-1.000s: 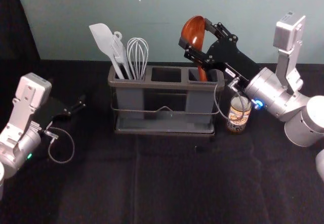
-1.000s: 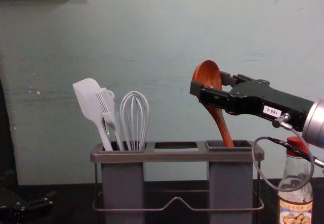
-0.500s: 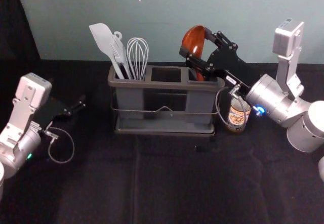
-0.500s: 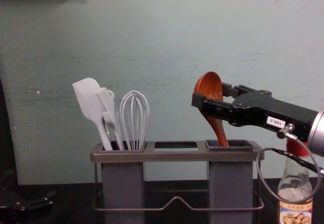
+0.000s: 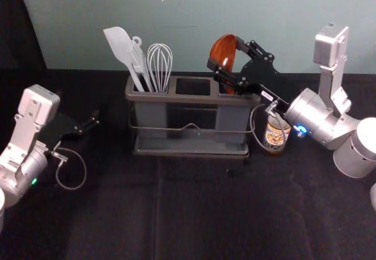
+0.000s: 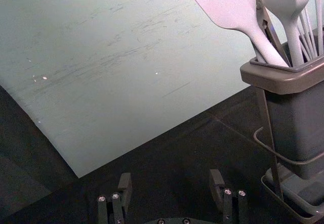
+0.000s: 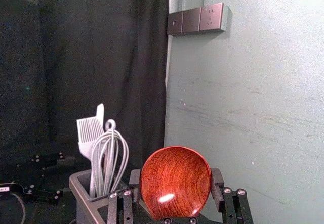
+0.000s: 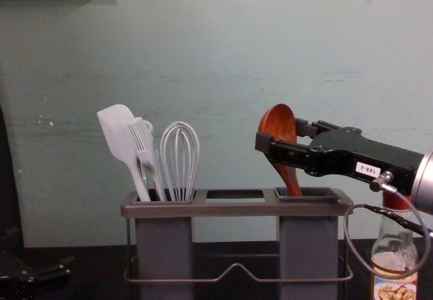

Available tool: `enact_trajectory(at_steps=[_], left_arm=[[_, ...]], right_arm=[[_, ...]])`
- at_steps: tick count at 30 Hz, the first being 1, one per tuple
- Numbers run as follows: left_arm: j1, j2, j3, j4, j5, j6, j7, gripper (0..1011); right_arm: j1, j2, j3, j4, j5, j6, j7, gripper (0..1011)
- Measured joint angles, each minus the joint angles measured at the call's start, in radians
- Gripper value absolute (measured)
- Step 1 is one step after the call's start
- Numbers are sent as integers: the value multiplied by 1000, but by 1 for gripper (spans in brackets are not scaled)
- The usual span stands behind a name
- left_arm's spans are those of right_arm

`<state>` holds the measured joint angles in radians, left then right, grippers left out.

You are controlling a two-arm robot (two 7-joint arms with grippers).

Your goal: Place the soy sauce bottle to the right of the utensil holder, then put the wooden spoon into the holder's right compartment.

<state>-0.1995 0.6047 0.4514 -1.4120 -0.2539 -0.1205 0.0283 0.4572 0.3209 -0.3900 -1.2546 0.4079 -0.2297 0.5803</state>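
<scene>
At the far left, the left gripper [image 6: 170, 179] is idle beside the utensil holder [image 8: 237, 208], its jaws spread with nothing between them. Next come the spatula [image 8: 120, 134], brush [image 8: 143, 144] and whisk [image 8: 179, 158], standing in the left compartment; the middle one holds nothing visible.

The wooden spoon [image 8: 278, 120] is above the right compartment [image 8: 308, 246], bowl uppermost, its handle passing down behind the front rim. The right arm is the nearer and has it: the right gripper [image 8: 283, 133] reaches in from the right, its jaws closed about the bowl, one on each side. The spoon therefore lies directly between the jaws, its long axis running steeply across their reach. That axis points down into the compartment, tilted, the bowl leaning left and the handle slanting down to the right.

Placing looks nearly done. The next move should lower the spoon along its slant, then part the jaws; opened high, it might drop or tip.

Farther right, the soy sauce bottle [image 8: 394, 244] stands upright beside the holder, with the arm's cable [image 8: 346, 225] looping close enough to snag it.
</scene>
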Motion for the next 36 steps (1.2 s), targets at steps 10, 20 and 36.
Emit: enact_trajectory(at_steps=[10,20,36], left_arm=[[0,0,0,0,0,0,0,1005],[0,0,0,0,0,0,0,1005],[0,0,0,0,0,0,0,1005]], right_arm=[[-4,8,-4,-16,-5,33,-13,837],[-5,14,-6,-24,-3,52,-16,837],[-4,12,-6,-22,-3,49,-16,837]])
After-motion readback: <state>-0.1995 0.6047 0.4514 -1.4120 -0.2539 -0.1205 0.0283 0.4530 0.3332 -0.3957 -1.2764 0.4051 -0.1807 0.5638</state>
